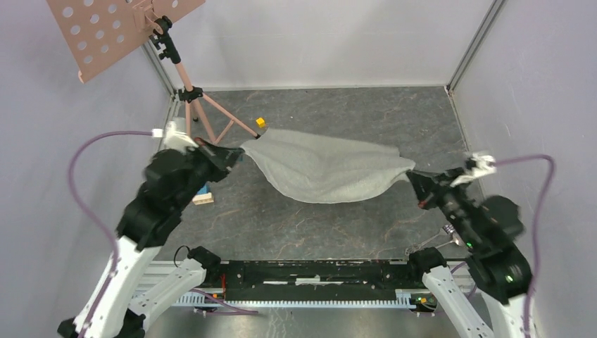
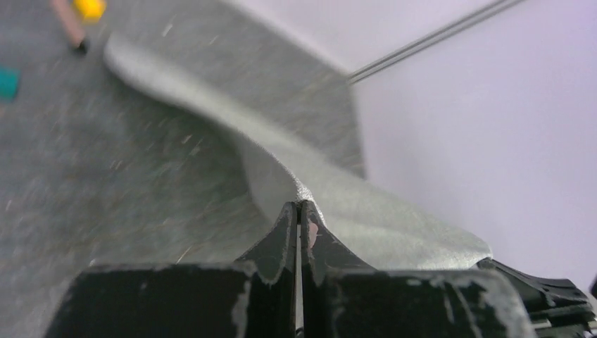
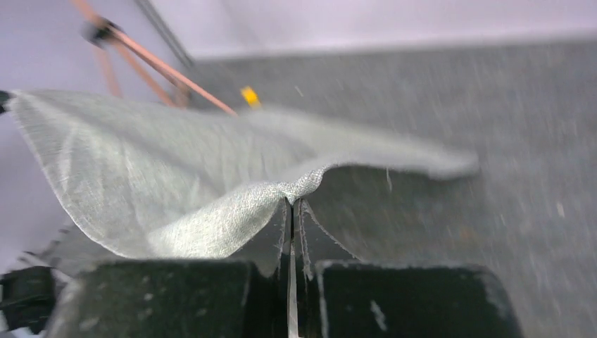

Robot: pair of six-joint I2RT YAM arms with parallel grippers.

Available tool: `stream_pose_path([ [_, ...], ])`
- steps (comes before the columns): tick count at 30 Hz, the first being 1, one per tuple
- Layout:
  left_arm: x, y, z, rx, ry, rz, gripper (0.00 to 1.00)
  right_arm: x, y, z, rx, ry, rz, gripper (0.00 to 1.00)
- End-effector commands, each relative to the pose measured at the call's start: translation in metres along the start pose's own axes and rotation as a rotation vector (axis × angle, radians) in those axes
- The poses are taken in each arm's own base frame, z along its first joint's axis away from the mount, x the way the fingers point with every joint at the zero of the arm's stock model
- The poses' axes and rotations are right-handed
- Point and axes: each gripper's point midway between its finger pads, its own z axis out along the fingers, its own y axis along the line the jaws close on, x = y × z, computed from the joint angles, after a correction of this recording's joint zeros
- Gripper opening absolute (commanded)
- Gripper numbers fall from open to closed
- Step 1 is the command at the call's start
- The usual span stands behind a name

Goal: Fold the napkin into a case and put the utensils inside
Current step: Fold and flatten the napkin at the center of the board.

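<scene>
The pale grey-green napkin (image 1: 324, 169) hangs stretched between my two grippers above the table, sagging in the middle. My left gripper (image 1: 239, 151) is shut on its left corner; in the left wrist view the cloth (image 2: 366, 211) runs away from the pinched gripper (image 2: 298, 205). My right gripper (image 1: 412, 174) is shut on the right corner; in the right wrist view the cloth (image 3: 155, 176) spreads left from the closed gripper (image 3: 292, 201). A bit of shiny metal, perhaps a utensil (image 1: 429, 243), shows under my right arm, mostly hidden.
A pink music stand with tripod legs (image 1: 200, 105) stands at the back left. A small yellow cube (image 1: 260, 122) lies by the napkin's far left corner. A teal and wooden block (image 1: 203, 195) sits under my left arm. Grey walls enclose the table.
</scene>
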Motion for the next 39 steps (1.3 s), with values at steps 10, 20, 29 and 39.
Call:
stream_pose_path([
  [10, -0.146, -0.121, -0.099, 0.253, -0.406, 0.151, 0.02, -0.169, 0.065, -0.075, -0.185, -0.515, -0.020, 0.01],
  [20, -0.154, -0.104, 0.105, -0.061, -0.380, 0.293, 0.02, -0.156, -0.056, 0.078, 0.457, -0.346, -0.073, 0.00],
  [29, -0.089, -0.025, 0.291, -0.163, -0.164, 0.403, 0.02, -0.087, -0.144, 0.194, 0.563, -0.217, -0.233, 0.00],
  [39, -0.044, 0.025, 0.390, -0.173, -0.036, 0.409, 0.02, -0.019, -0.177, 0.295, 0.409, 0.029, -0.275, 0.00],
])
